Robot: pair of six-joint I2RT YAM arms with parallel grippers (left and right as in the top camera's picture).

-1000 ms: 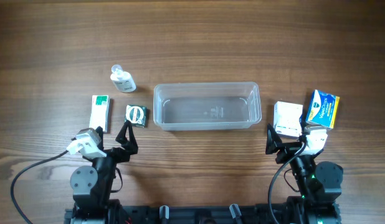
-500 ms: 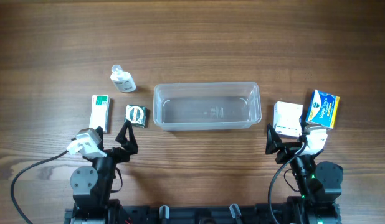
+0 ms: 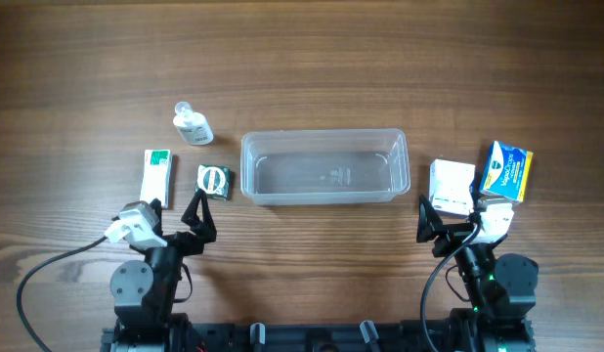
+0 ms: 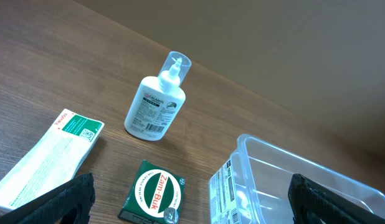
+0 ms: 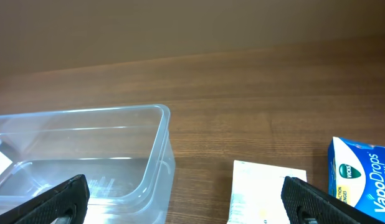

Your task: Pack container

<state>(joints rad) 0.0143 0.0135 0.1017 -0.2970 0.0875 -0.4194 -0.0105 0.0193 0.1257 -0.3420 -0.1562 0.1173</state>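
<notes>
Two grippers low at the near edge of the table [image 3: 312, 59], one on each side, both short of the goods. Wide spread on the left gripper [image 4: 194, 198], fingers [image 4: 65, 199] far apart at the frame's bottom corners, nothing gripped. Same for the right gripper [image 5: 186, 202]: wide, nothing gripped.

Mid-table, the container [image 3: 325, 168]: upright, open at the top, long side running left to right, between the two grippers and farther out than both. Clear walls, white label on the left end, seen in the left wrist view.

Left of the container, three items. Nearest, a dark green Zam-Buk pack [image 3: 214, 181], flat, just beside the left end wall, not touching. Farther left, a green-and-white box [image 3: 157, 176], flat, green end pointing away from the robot, near the pack but apart. Beyond both, a bottle [image 3: 194, 124] standing upright, clear cap on top, well apart from the container.

Right of the container, two items. A white box [image 3: 452, 188] near the right end wall, apart from it, just ahead of the right gripper. A blue box [image 3: 505, 171] marked VapoDrops, tilted, close against the white box's right side; touching or not, cannot tell.
</notes>
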